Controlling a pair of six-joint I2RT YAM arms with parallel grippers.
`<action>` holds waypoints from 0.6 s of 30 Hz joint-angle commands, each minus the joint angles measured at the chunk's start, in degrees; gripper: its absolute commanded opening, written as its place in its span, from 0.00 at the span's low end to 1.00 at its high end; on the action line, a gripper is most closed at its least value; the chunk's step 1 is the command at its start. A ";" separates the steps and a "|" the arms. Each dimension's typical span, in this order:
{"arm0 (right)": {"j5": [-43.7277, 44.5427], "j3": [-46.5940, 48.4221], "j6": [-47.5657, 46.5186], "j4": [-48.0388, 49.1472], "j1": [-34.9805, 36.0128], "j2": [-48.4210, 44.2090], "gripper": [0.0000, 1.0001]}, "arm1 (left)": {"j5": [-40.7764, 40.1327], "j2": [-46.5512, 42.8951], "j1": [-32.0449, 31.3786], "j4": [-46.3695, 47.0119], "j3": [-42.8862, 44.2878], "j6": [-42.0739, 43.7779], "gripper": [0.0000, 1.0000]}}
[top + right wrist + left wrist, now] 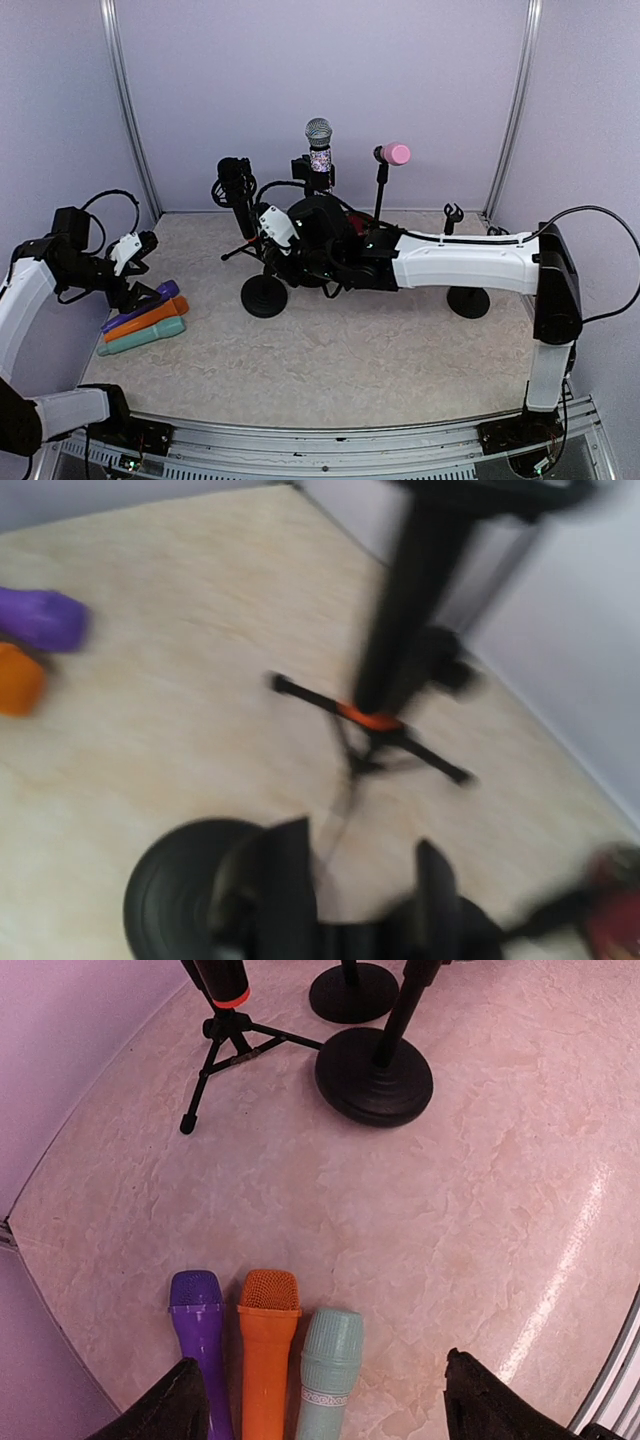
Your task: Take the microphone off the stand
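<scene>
Three microphones sit on stands at the back: a black one (236, 182) on a tripod stand (243, 250), a silver-headed one (318, 143), and a pink one (394, 153). My right gripper (264, 236) is partly closed, just right of the black microphone's tripod. In the blurred right wrist view the gripper (360, 880) faces the black microphone (418, 580) and the tripod's orange ring (372, 720). My left gripper (143, 288) is open and empty above three microphones lying on the table. In the left wrist view (325, 1405) these are purple (200, 1330), orange (268, 1340) and teal (330, 1360).
A round black stand base (264, 297) sits in front of the right gripper, and another (468, 302) under the right forearm. An empty clip stand (453, 212) stands at back right. The left wrist view shows the tripod (225, 1040) and two round bases (375, 1072).
</scene>
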 commanded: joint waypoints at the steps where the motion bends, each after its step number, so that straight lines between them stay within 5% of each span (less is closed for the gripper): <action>1: 4.69 -8.79 1.87 0.49 -2.48 -10.27 0.00 | -0.66 0.12 -0.86 1.86 -0.28 -1.18 0.79; 18: 10.04 -23.74 5.41 -13.07 -7.68 -34.19 0.00 | -2.34 0.26 -2.37 3.21 -0.24 -2.22 0.79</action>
